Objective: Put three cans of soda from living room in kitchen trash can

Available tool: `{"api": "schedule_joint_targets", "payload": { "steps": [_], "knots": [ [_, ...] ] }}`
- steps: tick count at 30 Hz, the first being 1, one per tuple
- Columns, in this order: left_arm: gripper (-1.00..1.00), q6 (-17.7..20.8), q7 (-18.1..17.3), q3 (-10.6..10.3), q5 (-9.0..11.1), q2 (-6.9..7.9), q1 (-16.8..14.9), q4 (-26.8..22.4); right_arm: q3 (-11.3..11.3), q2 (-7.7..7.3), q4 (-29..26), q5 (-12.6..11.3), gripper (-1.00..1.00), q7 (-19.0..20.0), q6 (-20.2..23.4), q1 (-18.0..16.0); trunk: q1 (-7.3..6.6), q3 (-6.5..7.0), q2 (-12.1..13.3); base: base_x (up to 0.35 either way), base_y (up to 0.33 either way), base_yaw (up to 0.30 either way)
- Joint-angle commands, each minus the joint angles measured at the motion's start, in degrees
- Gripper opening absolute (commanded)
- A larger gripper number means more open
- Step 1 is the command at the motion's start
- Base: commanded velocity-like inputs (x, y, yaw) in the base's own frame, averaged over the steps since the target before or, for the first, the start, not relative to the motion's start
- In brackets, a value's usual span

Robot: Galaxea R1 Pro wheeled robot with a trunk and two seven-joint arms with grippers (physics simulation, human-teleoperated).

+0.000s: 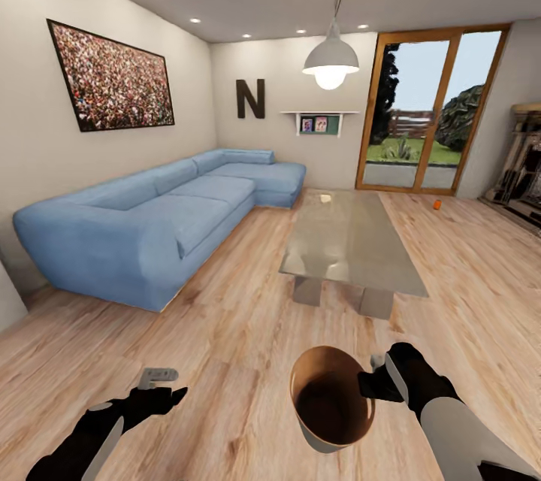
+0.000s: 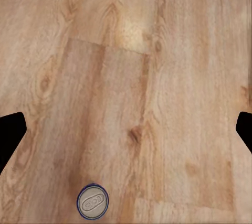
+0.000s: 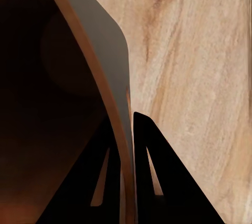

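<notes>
A robot stands on a light wood floor (image 1: 225, 331) in a living room, its two black arms reaching forward at the near edge of the head view. Nearest, on the right, the right gripper (image 1: 376, 379) holds a small round bin (image 1: 330, 398) by its rim; the right wrist view shows the two dark fingers (image 3: 149, 166) closed on either side of the thin wall (image 3: 113, 72), one inside and one outside. The bin is bucket-shaped and tapered, copper-brown and shadowed inside, greyish-tan outside, and it is tipped so that its open mouth faces up and toward the camera. On the left, the left gripper (image 1: 161, 383) hangs over bare floor with its fingers spread wide apart and nothing between them. In the left wrist view a dark blue can (image 2: 93, 201) with a pale top stands upright on the floor boards, seen from above, apart from both fingertips. Farther on, a glass coffee table (image 1: 349, 240) sits in the middle of the room, with a small pale thing (image 1: 325, 198) on its far end, too small to make out. A long light-blue corner sofa (image 1: 150, 218) runs along the left wall beneath a framed picture (image 1: 111, 77). Beyond the table, a bright orange can (image 1: 436, 204) stands on the floor near wood-framed glass doors (image 1: 428, 109). A white lamp (image 1: 330, 60) hangs from the ceiling, and a dark letter N (image 1: 250, 98) is on the far wall.
</notes>
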Motion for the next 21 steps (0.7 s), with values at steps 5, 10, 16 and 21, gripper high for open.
{"api": "schedule_joint_targets", "payload": {
  "steps": [5,10,16,21],
  "knots": [
    [1.0,-0.04,0.29,-2.29,0.08,-0.19,-0.13,3.8,-0.21,-0.04,-0.09,-1.52,-1.0,0.24,0.13,0.0,0.0,0.1,0.0,0.271,0.114,-0.226],
    [1.0,0.38,0.44,-2.61,-3.79,-0.33,-0.19,5.14,-0.23,-0.07,-0.13,-1.5,-1.0,0.24,0.13,0.02,0.0,0.19,0.0,0.274,0.12,-0.202],
    [1.0,-22.43,0.98,-2.18,-12.64,-0.48,-0.16,19.39,-0.15,-0.05,-0.13,-1.49,-1.0,0.23,0.13,-0.02,0.0,0.31,0.0,0.118,0.053,-0.172],
    [1.0,-39.88,1.04,-2.33,-13.45,-0.56,-0.13,32.33,-0.08,0.07,-0.12,-1.49,-1.0,0.23,0.13,0.04,0.0,0.34,0.0,0.015,0.007,-0.154]
  ]
}}
